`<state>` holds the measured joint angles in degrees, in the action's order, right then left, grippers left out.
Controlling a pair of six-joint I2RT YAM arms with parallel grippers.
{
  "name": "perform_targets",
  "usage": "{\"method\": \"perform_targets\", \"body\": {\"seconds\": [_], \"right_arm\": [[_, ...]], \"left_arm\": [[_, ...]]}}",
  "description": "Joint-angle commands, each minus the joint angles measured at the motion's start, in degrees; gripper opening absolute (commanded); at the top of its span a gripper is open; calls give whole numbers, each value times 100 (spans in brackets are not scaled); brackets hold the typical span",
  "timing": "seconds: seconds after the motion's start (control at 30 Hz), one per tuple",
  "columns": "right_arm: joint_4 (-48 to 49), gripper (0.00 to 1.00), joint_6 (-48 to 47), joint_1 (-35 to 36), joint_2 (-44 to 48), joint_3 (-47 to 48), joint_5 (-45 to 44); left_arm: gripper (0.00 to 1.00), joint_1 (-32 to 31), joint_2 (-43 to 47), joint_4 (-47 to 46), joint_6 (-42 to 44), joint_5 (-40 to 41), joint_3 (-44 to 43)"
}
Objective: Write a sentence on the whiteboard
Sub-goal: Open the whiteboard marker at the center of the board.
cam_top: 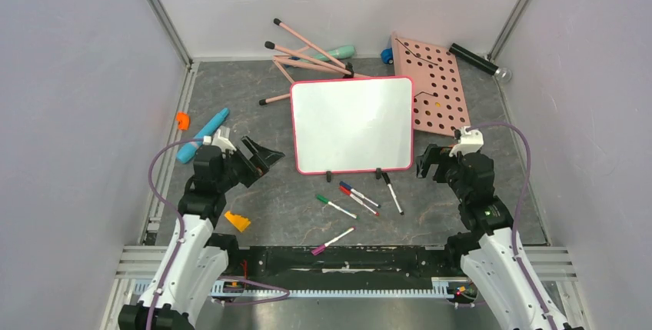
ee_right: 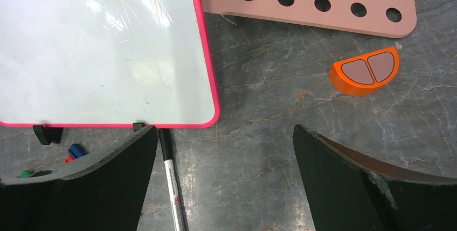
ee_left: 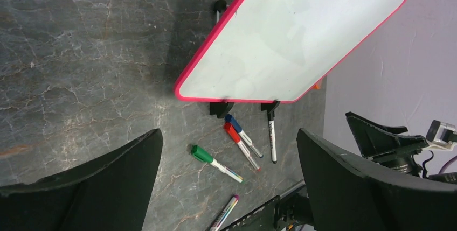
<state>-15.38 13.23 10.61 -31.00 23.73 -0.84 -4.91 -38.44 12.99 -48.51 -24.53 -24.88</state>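
top external: the whiteboard [cam_top: 352,124] sits blank at centre, a black marker [cam_top: 393,194] just near of its near edge; left gripper [cam_top: 257,157] and right gripper [cam_top: 427,162] both gape wide, empty. left wrist: the board looks stiff, glossy, likely to slide under pressure. right wrist: the marker looks slim and light, best pinched mid-barrel.
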Motion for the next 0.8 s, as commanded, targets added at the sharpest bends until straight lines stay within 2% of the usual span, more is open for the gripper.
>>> {"method": "perform_targets", "body": {"seconds": [0.0,0.17,0.3,0.37,0.43,0.63,0.77], "right_arm": [[-21,98,-169,-6,60,47,67],[126,98,-249,-6,83,-7,496],[329,99,-372,-7,-120,-60,1239],[456,98,-378,38,-261,-94,1529],[543,92,-374,196,-388,-105,1597],[658,80,-265,1422,-783,-85,1165],[548,74,-95,2407,-1013,-117,662]], "left_arm": [[100,7,157,59,307,-132,-37],[100,3,73,-206,395,-514,27],[100,-68,-156,-883,283,-1061,174],[100,-269,-201,-840,453,-952,67],[100,-538,-171,-723,571,-688,-43],[100,-1456,-294,-997,691,-320,-190],[100,-2201,-389,-1031,923,232,-199]]}}
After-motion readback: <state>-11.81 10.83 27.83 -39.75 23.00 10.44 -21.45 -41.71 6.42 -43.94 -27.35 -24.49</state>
